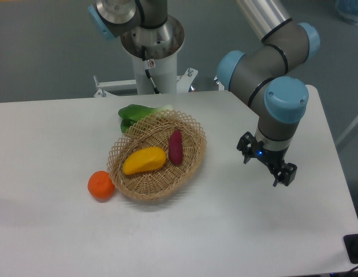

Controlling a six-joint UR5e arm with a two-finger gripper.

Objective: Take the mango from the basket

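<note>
Fixed camera view, one moment.

Pincer (266, 165): on the arm's wrist, hanging above the white surface (237, 231); fingers parted, with nothing between them.

Basket (157, 154): oval, light tan wicker with an open lattice rim; resting on the surface well to the left of the pincer in frame, apart from it.

Mango (144, 160): yellow shading to orange at its left end; lying inside the basket toward its lower left part, on the side farther from the pincer.

Sweet potato (175, 147): slim, dark purple; inside the basket, just right of the mango, on the side nearer the pincer.

Orange fruit (101, 185): round; on the surface just outside the basket's lower left rim, farthest from the pincer.

Green leafy vegetable (134, 115): on the surface behind the basket's upper left rim, partly hidden by it.
</note>
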